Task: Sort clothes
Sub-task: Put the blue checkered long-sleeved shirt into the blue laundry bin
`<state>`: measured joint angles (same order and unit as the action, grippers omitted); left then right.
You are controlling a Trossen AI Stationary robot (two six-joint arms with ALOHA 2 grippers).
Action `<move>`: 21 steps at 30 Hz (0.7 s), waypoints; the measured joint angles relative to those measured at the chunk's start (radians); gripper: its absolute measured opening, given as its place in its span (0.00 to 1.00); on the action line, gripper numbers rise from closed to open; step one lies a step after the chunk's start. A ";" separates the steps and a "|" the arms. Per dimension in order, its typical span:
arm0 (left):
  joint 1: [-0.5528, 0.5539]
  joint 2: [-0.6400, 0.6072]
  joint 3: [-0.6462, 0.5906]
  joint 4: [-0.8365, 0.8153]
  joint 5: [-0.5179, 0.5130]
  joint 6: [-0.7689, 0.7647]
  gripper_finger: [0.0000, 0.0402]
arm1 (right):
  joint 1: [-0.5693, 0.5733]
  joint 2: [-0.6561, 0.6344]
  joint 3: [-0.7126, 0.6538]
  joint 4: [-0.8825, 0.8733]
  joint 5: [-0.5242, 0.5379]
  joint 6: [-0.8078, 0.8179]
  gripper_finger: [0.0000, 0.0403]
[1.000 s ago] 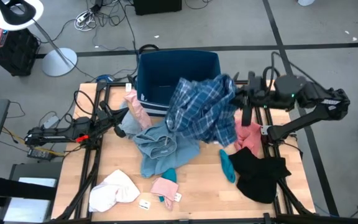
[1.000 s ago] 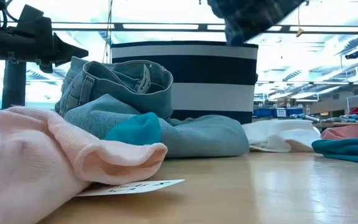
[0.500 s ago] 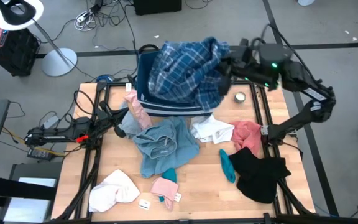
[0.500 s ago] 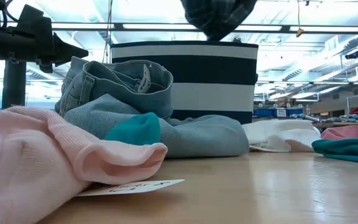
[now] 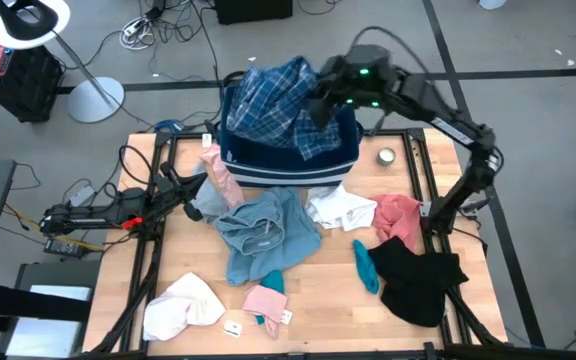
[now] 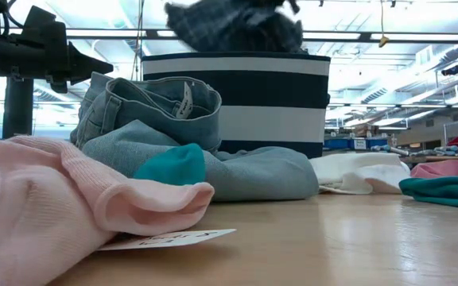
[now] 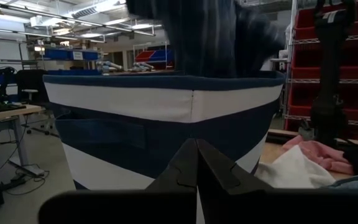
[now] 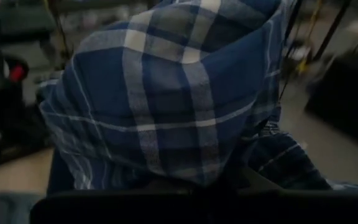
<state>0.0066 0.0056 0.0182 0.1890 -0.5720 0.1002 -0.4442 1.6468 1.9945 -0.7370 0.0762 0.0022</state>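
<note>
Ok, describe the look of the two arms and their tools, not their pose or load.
Both arms are dark, near-black, built of slim jointed links. The right arm has chunky housings, a small green light near its wrist and a black cable looping above it. The left arm carries a red-orange mark and loose cabling. The left tool shows two black wedge-shaped fingers with stepped edges.

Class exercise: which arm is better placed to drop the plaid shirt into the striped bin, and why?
The right. Its gripper holds the blue plaid shirt over the bin; the left gripper sits shut beside the table edge.
</note>
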 joint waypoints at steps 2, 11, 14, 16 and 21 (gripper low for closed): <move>0.000 0.000 0.000 0.000 0.000 0.000 0.01 | -0.010 0.048 0.000 -0.017 -0.013 0.005 0.03; 0.000 0.000 0.000 0.000 0.000 0.000 0.01 | -0.035 0.266 0.000 -0.120 -0.029 0.053 0.03; 0.000 0.000 0.000 0.000 0.000 0.000 0.01 | -0.044 0.336 0.000 -0.151 -0.059 0.102 0.03; 0.000 0.000 0.000 0.000 0.000 0.000 0.01 | -0.047 0.381 0.000 -0.161 -0.088 0.133 0.03; 0.000 0.000 0.000 0.000 0.000 0.000 0.01 | -0.045 0.489 0.000 -0.163 -0.104 0.172 0.04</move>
<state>0.0064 0.0056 0.0182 0.1894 -0.5720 0.1002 -0.4892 2.1360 1.9949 -0.9000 -0.0277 0.1743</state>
